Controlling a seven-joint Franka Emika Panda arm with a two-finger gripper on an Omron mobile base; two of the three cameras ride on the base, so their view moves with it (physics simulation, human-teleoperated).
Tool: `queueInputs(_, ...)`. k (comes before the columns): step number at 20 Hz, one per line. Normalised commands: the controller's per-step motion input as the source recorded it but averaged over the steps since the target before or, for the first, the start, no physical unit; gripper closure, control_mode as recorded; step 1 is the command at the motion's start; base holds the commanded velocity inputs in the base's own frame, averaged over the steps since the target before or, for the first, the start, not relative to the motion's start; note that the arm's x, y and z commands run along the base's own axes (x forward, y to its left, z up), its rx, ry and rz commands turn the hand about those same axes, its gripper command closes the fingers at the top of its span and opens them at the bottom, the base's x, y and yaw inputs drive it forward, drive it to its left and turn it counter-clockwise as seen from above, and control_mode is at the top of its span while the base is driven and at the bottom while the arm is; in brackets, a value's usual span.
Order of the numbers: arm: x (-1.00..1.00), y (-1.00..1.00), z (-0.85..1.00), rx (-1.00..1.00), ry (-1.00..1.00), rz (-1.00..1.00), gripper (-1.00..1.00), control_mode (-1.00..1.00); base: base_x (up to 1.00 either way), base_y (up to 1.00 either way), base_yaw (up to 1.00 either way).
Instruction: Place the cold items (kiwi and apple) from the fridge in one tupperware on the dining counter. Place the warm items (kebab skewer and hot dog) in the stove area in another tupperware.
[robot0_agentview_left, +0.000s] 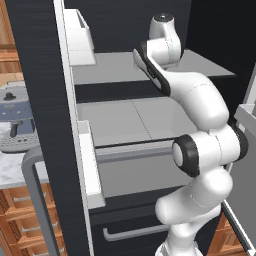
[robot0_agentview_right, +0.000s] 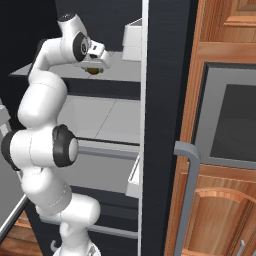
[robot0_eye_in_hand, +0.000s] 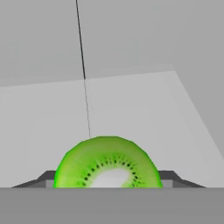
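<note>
A halved kiwi (robot0_eye_in_hand: 107, 162), bright green with a pale core and dark seeds, sits on the grey fridge shelf (robot0_eye_in_hand: 131, 105) right in front of the hand. My gripper (robot0_eye_in_hand: 108, 180) has its two dark fingertips (robot0_eye_in_hand: 47, 178) pressed against the kiwi's left and right sides. From the right base view, the kiwi (robot0_agentview_right: 93, 70) shows as a small brown lump under the hand, with my gripper (robot0_agentview_right: 96, 64) reaching onto the upper shelf (robot0_agentview_right: 117, 67) inside the open fridge. The apple, kebab skewer, hot dog and tupperware are out of view.
The open fridge door (robot0_agentview_left: 47, 125) with white bins (robot0_agentview_left: 80, 37) stands close on the left, and its grey handle (robot0_agentview_left: 35, 200) juts out low. A lower shelf (robot0_agentview_left: 130, 120) and a drawer (robot0_agentview_left: 135, 232) lie beneath. A grey appliance (robot0_agentview_left: 17, 120) sits on the left counter. A wall oven (robot0_agentview_right: 230, 120) is on the right.
</note>
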Motion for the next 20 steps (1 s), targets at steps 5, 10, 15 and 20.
queueInputs(5,-0.63,0.0,-0.01,0.11,-0.22,-0.01,1.0,-1.0,0.0,0.0,0.0)
queueInputs(10,-0.88,-0.06,0.14,0.28,-0.08,0.0,1.0,-1.0,0.0,0.0,0.0)
queueInputs(15,-0.93,-0.02,0.15,0.12,-0.01,0.0,1.0,-1.0,0.0,0.0,0.0)
queueInputs(20,-0.88,0.0,0.23,0.0,0.0,0.0,1.0,-1.0,0.0,0.0,0.0)
